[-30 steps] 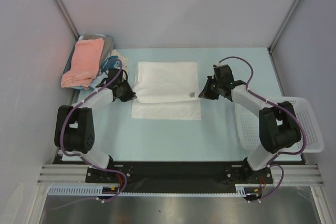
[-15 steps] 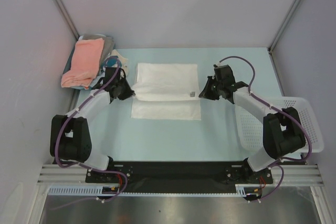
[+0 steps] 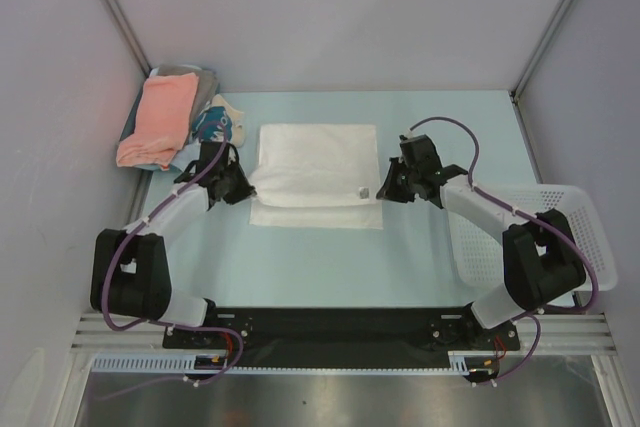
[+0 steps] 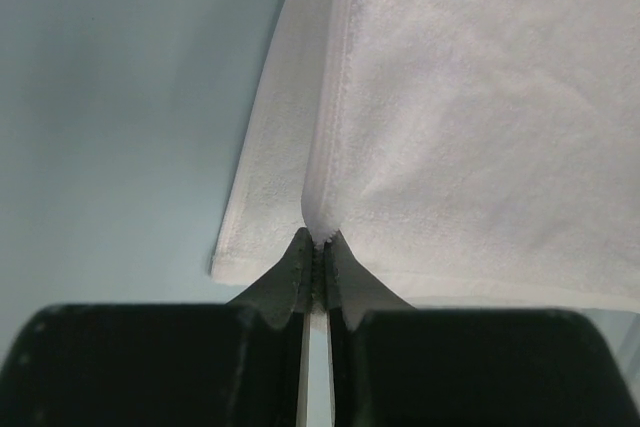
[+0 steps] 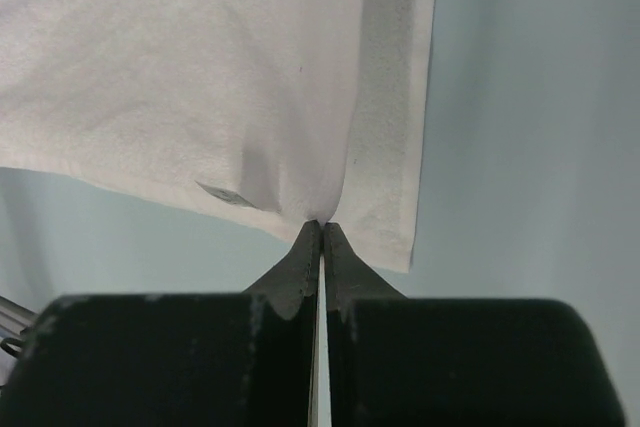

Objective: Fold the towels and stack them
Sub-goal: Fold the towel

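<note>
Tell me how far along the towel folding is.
Done: several towels folded and stacked far-left. In hand: left gripper and right gripper pinch the upper layer of the white terry towel, mid-fold. Left: finish folding the white towel and stack it.

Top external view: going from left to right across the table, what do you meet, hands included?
salmon-pink towel → left hand, pinching a corner of the white towel → white towel → right hand, pinching the opposite corner → white basket
</note>
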